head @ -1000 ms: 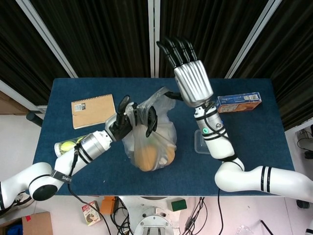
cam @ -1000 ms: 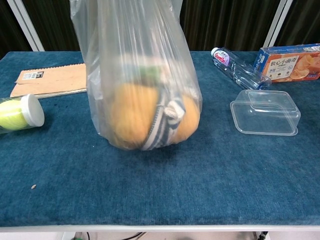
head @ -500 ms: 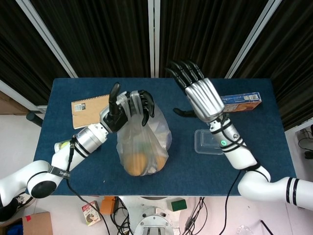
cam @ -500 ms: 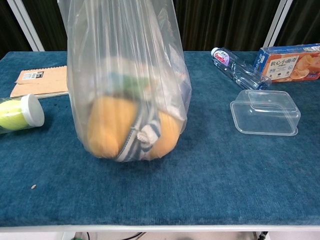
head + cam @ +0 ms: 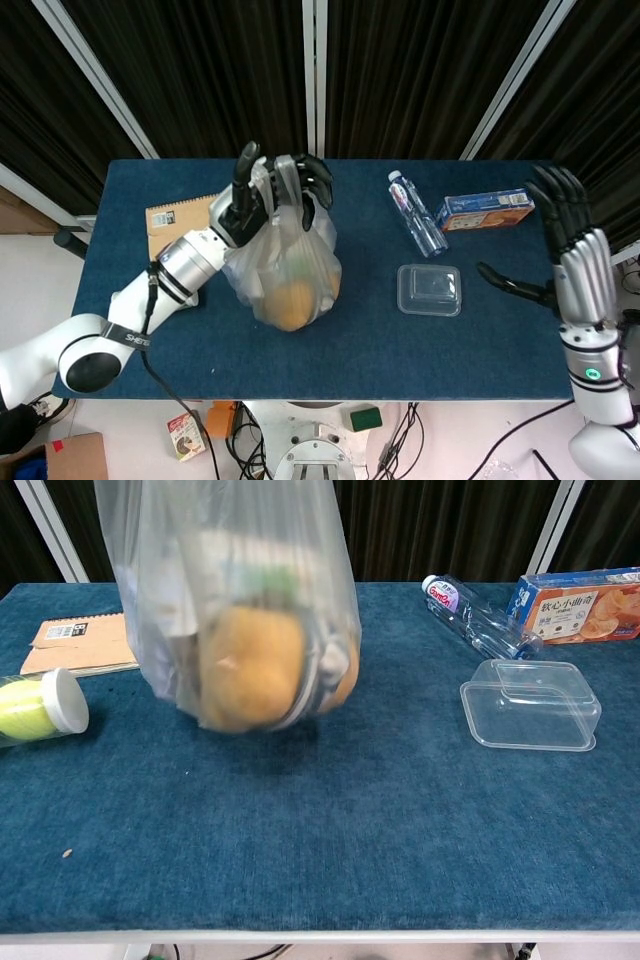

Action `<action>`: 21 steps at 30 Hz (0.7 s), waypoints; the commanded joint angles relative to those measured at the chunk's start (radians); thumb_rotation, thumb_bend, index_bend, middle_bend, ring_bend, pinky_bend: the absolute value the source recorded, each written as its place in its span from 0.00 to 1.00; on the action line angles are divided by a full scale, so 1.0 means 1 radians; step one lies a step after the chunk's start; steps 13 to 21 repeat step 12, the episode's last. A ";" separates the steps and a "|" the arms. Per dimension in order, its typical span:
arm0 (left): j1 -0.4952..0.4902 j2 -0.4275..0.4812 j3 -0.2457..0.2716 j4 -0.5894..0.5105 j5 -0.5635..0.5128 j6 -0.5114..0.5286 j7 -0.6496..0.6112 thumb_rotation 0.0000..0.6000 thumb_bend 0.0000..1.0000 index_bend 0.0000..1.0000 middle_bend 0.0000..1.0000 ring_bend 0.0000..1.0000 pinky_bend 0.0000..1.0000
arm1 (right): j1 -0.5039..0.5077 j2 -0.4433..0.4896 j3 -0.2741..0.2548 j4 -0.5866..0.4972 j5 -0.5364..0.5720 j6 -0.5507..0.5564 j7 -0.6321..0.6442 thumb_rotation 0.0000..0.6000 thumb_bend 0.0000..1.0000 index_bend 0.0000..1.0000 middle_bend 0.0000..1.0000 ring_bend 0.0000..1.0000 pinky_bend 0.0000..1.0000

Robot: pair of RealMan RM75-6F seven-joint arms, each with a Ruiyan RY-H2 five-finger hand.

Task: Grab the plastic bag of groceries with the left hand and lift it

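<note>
A clear plastic bag (image 5: 283, 270) with orange groceries inside hangs from my left hand (image 5: 272, 193), which grips its gathered top. In the chest view the bag (image 5: 235, 610) hangs just above the blue table (image 5: 400, 830), with a shadow under it, and its bottom looks blurred. My right hand (image 5: 575, 255) stands far off at the table's right edge, fingers spread and holding nothing. The chest view shows neither hand.
A brown notebook (image 5: 180, 226) lies at the back left, with a tennis-ball can (image 5: 35, 707) near the left edge. A water bottle (image 5: 416, 212), a snack box (image 5: 488, 209) and a clear plastic container (image 5: 430, 289) sit on the right half.
My left hand has raised the bag off the table and carried it slightly left and back. My right arm has swung away from the bag to the table's right edge, uncovering the bottle.
</note>
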 commanded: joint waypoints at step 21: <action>-0.180 0.112 -0.047 -0.027 -0.319 0.085 0.271 0.05 0.00 0.35 0.42 0.40 0.58 | -0.295 -0.252 -0.177 0.521 0.099 0.063 0.314 1.00 0.03 0.00 0.00 0.00 0.00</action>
